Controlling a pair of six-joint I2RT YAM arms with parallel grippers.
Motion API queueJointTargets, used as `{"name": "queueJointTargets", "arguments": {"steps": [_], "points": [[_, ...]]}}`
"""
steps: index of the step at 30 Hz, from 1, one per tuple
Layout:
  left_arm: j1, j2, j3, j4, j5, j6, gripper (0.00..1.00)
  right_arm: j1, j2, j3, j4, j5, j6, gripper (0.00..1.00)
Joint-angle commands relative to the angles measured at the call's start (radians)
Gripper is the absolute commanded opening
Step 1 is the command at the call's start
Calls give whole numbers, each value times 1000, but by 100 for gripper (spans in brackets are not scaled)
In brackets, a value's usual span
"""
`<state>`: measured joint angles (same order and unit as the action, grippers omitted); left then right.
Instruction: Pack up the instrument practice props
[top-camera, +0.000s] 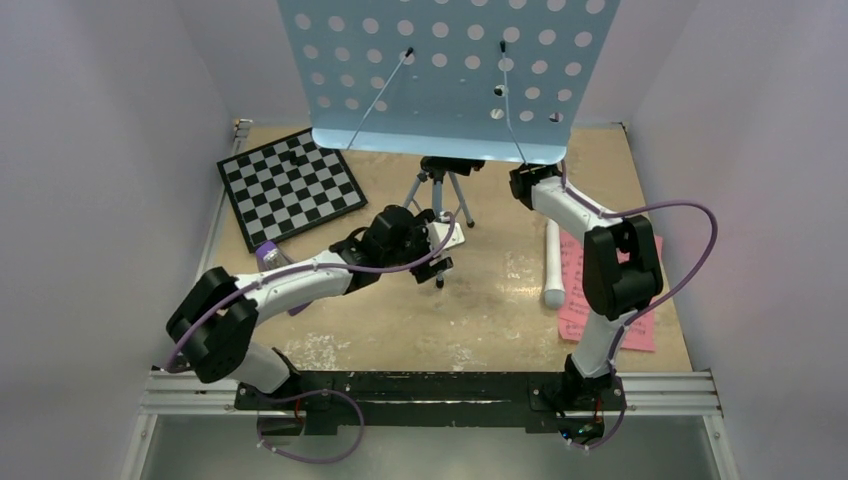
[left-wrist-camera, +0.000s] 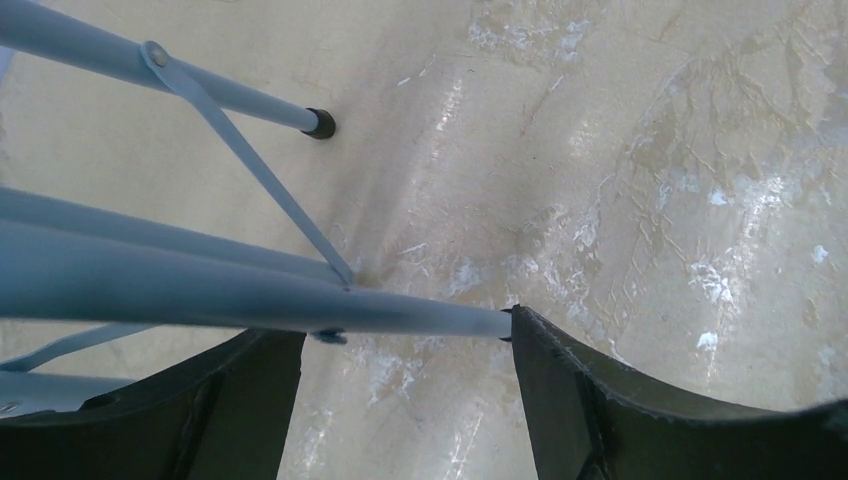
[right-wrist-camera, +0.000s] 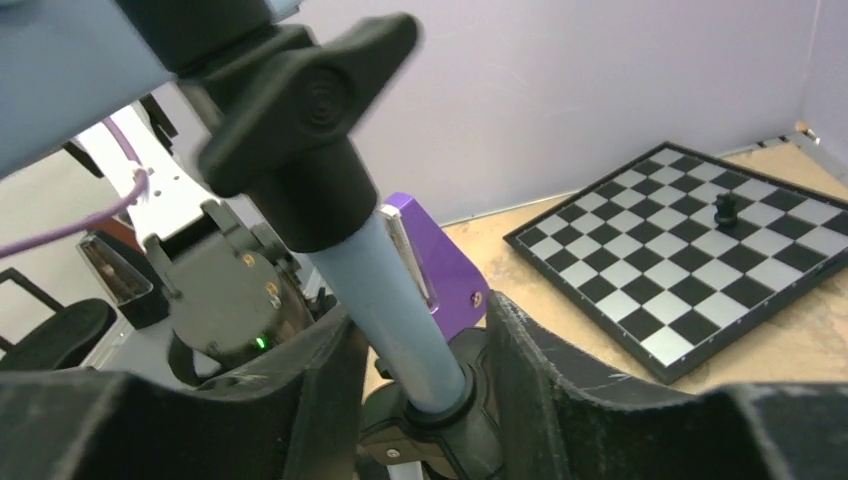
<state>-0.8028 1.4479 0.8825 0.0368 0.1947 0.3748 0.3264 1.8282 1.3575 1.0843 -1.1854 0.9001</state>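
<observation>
my right gripper (right-wrist-camera: 420, 310) straddles the upright stand pole (right-wrist-camera: 390, 270) (i can't tell if it's pinching yet), my left gripper (left-wrist-camera: 405, 330) spread, a tripod leg (left-wrist-camera: 200, 290) lying crosswise.

Overhead view bright and even, soft white light from above, walls (top-camera: 100, 150) washed pale lilac, shadows on the tabletop (top-camera: 480, 330) faint and soft. Music stand (top-camera: 450, 70) panel glows along its lower edge. Left wrist view: white glare streaks on the tabletop, near tripod legs (left-wrist-camera: 150, 280) blurred, my left claw (left-wrist-camera: 405, 330) dark, underexposed. Right wrist view: knob (right-wrist-camera: 310, 110) close and soft, chessboard (right-wrist-camera: 700, 250) sharp, my right claw (right-wrist-camera: 425, 315) in shade, edges bowed
</observation>
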Motion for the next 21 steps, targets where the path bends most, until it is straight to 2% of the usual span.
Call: {"name": "queueJointTargets", "arguments": {"steps": [1,4,6,9,12,16,19,21], "points": [[-7,98,30,129,-19,-88,78,7,-11,40,18,42,28,39],[-7,144,60,176,-1,-132,77,7,-19,40,15,33,43,16],[-7,165,72,206,28,-144,71,8,-22,44,2,24,55,0],[-8,183,109,192,51,-151,56,7,-21,59,-19,26,73,0],[-6,139,121,155,90,-146,40,7,-15,91,-33,42,99,0],[-4,44,149,34,163,-144,16,7,-19,145,-110,68,88,0],[-5,-35,190,-113,242,-126,0,7,-38,172,-247,99,42,0],[-4,-88,213,-188,290,-106,0,8,-55,184,-313,124,21,0]]}}
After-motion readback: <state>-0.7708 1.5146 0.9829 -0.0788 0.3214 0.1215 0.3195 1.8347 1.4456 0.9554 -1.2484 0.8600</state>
